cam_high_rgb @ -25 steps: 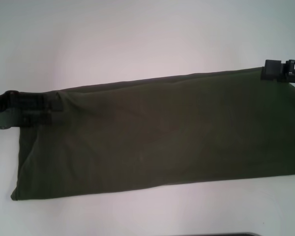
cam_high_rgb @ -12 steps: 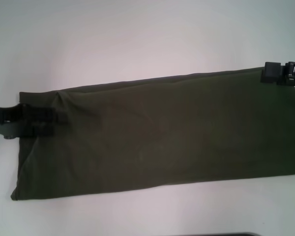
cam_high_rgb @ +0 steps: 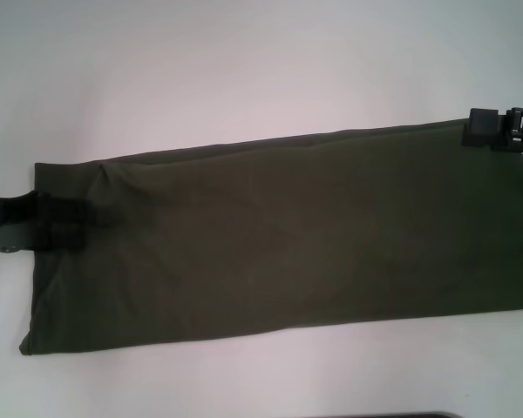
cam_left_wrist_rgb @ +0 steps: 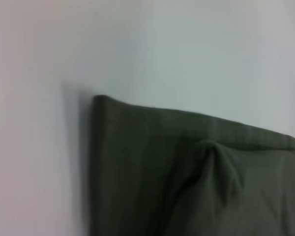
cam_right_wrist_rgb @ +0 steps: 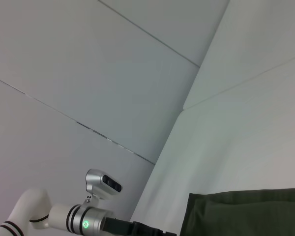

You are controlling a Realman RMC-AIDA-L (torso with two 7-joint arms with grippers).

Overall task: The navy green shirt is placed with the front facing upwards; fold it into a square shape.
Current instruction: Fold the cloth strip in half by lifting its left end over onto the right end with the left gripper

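Dark olive-green cloth, the navy green shirt (cam_high_rgb: 279, 235), folded into one long band across the white surface (cam_high_rgb: 244, 70). Runs from left edge to right edge of the head view, far edge climbing toward the right, near edge climbing too. No lettering or neck label showing; plain fabric face up. Left end squared off, with a small raised pucker (cam_high_rgb: 100, 170) near the far-left corner; same pucker seen close in the left wrist view (cam_left_wrist_rgb: 216, 152), next to the folded corner (cam_left_wrist_rgb: 101, 101).

Left hand (cam_high_rgb: 57, 213) at the shirt's left end, low, fingers lying over the cloth just inside the edge, dark body of the hand extending left off the fabric. Open, not clenched on the cloth, fingers blurred against the dark fabric.

Right hand (cam_high_rgb: 492, 128) at the far-right corner of the shirt, black fingers over the corner's edge. Grasping it, merely resting on it or clear of it: cannot tell from this angle.

Right wrist view: shirt edge (cam_right_wrist_rgb: 246, 211) low in frame, a white arm segment with a green light (cam_right_wrist_rgb: 69, 216) farther off, pale wall panels (cam_right_wrist_rgb: 113, 73) behind.
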